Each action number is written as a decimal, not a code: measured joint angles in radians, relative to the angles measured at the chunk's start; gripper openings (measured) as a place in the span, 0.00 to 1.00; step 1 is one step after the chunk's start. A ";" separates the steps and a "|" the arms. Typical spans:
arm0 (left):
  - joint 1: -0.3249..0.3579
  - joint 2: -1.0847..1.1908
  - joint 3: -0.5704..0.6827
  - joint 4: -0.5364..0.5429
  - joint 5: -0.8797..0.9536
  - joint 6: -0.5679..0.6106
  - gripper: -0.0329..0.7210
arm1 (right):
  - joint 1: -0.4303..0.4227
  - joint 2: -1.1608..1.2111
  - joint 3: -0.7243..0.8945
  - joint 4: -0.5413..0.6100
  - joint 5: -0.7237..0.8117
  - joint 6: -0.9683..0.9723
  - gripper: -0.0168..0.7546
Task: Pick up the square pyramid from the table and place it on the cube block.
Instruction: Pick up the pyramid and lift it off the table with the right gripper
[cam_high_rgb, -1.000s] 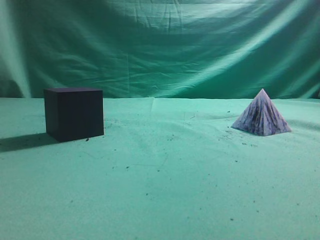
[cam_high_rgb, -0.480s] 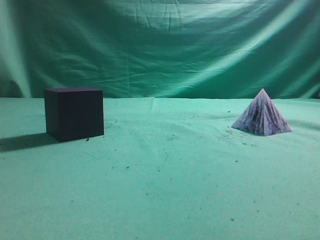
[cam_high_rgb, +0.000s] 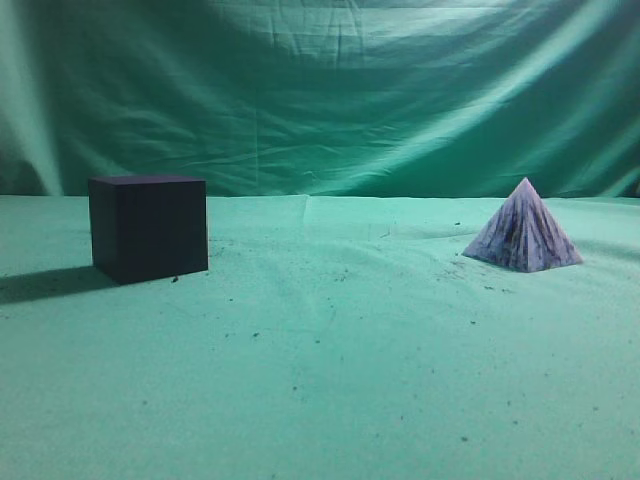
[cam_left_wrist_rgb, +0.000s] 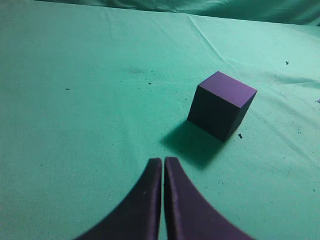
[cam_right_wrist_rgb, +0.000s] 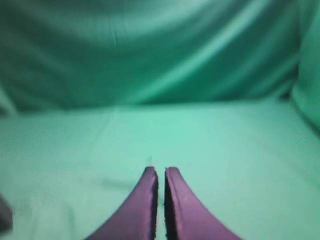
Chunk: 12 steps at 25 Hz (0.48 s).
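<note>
Here, both tools (cam_left_wrist_rgb: 163, 162) (cam_right_wrist_rgb: 159, 172) clenched empty; square pyramid (cam_high_rgb: 523, 228) well apart from cube block (cam_high_rgb: 148, 227).

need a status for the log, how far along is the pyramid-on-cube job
Nothing looks done yet. The square pyramid sits on the table at the right, far from the cube block, whose top is bare. Nothing is in hand: the left gripper and right gripper are both shut and empty, and neither shows in the exterior view. Left: reach the pyramid, grasp it, carry it over, set it on the cube.
</note>
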 joint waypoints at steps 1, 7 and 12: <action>0.000 0.000 0.000 0.000 0.000 0.000 0.04 | 0.000 0.052 -0.057 0.000 0.093 -0.005 0.02; 0.000 0.000 0.000 0.000 0.000 0.000 0.04 | 0.000 0.382 -0.246 0.000 0.438 -0.056 0.02; 0.000 0.000 0.000 0.000 0.000 0.000 0.04 | 0.006 0.626 -0.394 0.036 0.590 -0.222 0.02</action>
